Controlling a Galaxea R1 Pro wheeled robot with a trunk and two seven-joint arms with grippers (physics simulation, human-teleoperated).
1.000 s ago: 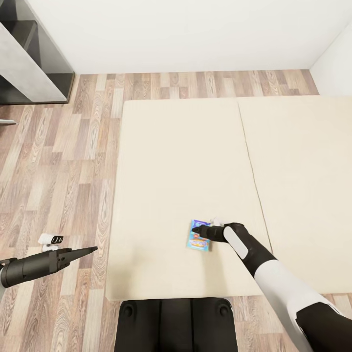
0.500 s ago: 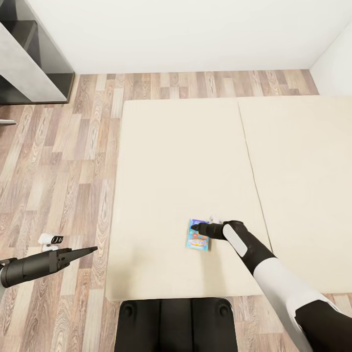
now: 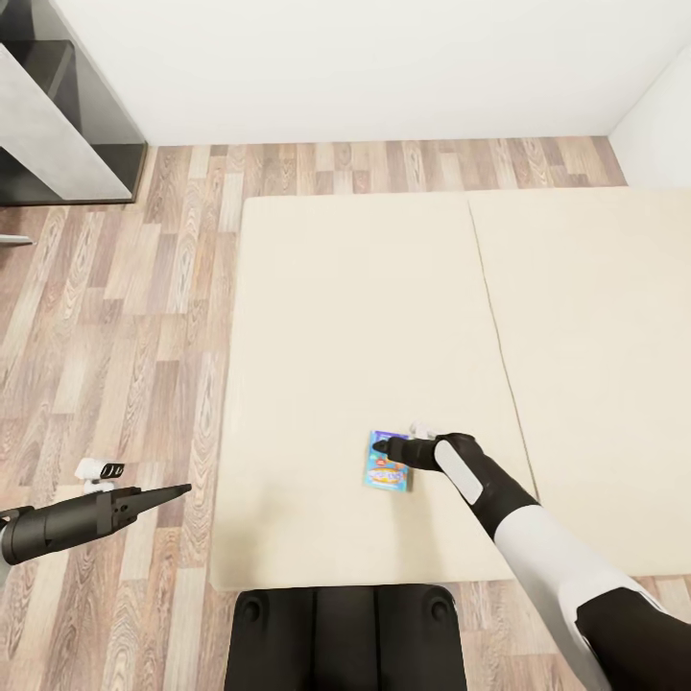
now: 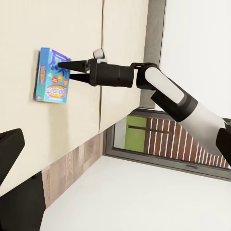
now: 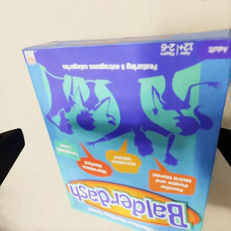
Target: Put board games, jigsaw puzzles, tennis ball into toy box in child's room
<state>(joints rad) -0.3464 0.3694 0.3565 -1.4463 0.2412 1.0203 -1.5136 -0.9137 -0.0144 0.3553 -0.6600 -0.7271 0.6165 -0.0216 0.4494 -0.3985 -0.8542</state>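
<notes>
We hold our right claw (image 3: 384, 448) low over the blue board game (image 3: 388, 473), which lies flat near the near edge of the bed (image 3: 317, 317), fingers apart to fit around the box, while our left claw (image 3: 182, 490) waits, fingers apart, over the floor (image 3: 125, 317).

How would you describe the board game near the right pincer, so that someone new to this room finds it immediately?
Look at the wide cream bed that stands on the wooden floor. Near its front edge lies a flat Balderdash board game box, with the open right pincer reaching over it. Its bright blue and teal lid with purple figures is the only colourful thing on the plain mattress.
</notes>
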